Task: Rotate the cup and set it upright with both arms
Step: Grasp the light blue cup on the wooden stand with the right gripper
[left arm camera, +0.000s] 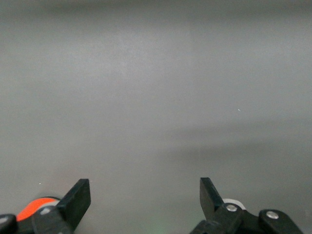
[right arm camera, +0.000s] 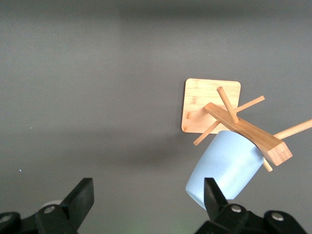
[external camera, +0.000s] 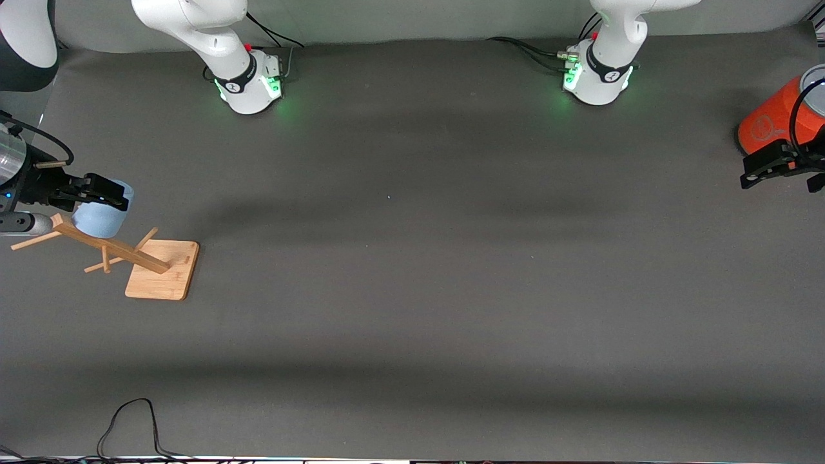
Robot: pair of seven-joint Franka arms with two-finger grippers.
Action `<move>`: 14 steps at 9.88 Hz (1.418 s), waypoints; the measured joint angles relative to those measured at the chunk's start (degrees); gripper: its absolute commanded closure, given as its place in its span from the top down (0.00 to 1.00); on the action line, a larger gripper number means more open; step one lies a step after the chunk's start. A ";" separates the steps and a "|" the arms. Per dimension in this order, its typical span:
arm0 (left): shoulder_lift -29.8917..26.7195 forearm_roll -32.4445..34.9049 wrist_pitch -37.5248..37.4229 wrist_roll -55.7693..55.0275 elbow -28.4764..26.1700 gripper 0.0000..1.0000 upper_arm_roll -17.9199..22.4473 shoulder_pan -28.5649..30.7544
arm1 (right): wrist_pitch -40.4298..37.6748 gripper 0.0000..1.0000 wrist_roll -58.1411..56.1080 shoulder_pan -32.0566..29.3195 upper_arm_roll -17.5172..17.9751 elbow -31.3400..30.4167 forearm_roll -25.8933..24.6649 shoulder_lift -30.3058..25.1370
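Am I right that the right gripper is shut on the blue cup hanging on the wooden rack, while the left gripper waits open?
Not quite: the right gripper, beside the blue cup on the wooden rack, is open, as the right wrist view shows. The left gripper waits open.

The small pale blue cup [external camera: 102,218] [right arm camera: 226,167] hangs tilted on a wooden rack's peg [right arm camera: 265,165], at the right arm's end of the table.

I counted one cup [external camera: 102,217], one wooden peg stand [external camera: 159,269] and one orange cylinder [external camera: 776,119] on my table [external camera: 412,290]. I had two arms, each carrying one gripper.
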 measured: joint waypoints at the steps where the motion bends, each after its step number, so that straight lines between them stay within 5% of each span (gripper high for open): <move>1: 0.00 0.00 0.00 0.00 -0.16 1.00 0.00 0.00 | 0.00 1.00 0.09 0.00 -0.02 -0.01 0.00 0.00; 6: 0.00 -0.24 0.07 0.00 -0.29 1.00 -0.05 0.04 | -0.11 1.00 0.34 -0.06 -0.59 -0.06 0.02 0.00; 9: 0.00 -0.28 0.06 0.00 -0.29 1.00 -0.08 0.09 | -1.57 1.00 3.06 -0.32 -4.33 -0.13 0.03 0.00; 14: -0.07 -0.32 0.11 0.00 -0.24 1.00 -0.28 0.08 | -2.36 1.00 23.85 -0.45 -10.02 -1.23 0.92 -0.17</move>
